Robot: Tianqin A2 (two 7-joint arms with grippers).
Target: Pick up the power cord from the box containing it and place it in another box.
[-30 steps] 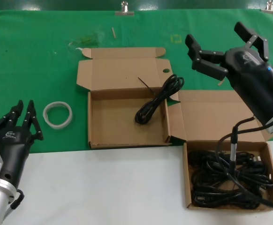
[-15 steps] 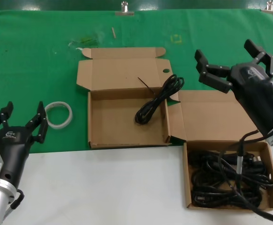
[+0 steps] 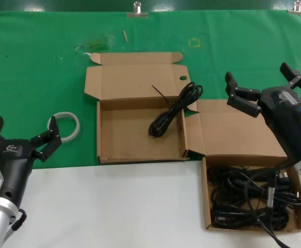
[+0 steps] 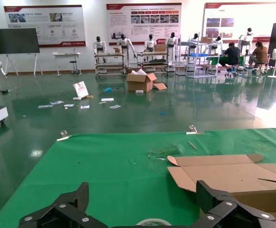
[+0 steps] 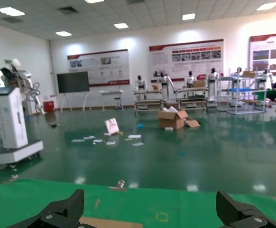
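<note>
A green cloth (image 3: 36, 77) covers the far part of the work surface, and a white tabletop (image 3: 114, 206) runs along the near edge. On the cloth sits the left box (image 3: 140, 134), a shallow cardboard mailer with its lid folded back. Just beside it to the right, partly on the white surface, sits the right box (image 3: 243, 134), its lid also laid open. The right box's tray holds a big tangle of black cables (image 3: 254, 199).

The right gripper (image 3: 268, 88) hangs over the right box's open lid, fingers spread wide and holding nothing. The left gripper (image 3: 21, 135) sits low at the near left, over the edge of the cloth, its fingers also spread wide and empty; the left wrist view shows both its fingertips (image 4: 78, 199) far apart above the cloth.

The power cord (image 3: 174, 111), a folded black bundle, lies slanted in the left box, its upper end reaching over the back right corner; whether it touches the right wall is hard to tell. A white ring (image 3: 63, 125) lies flat on the cloth, just beyond the left gripper.
</note>
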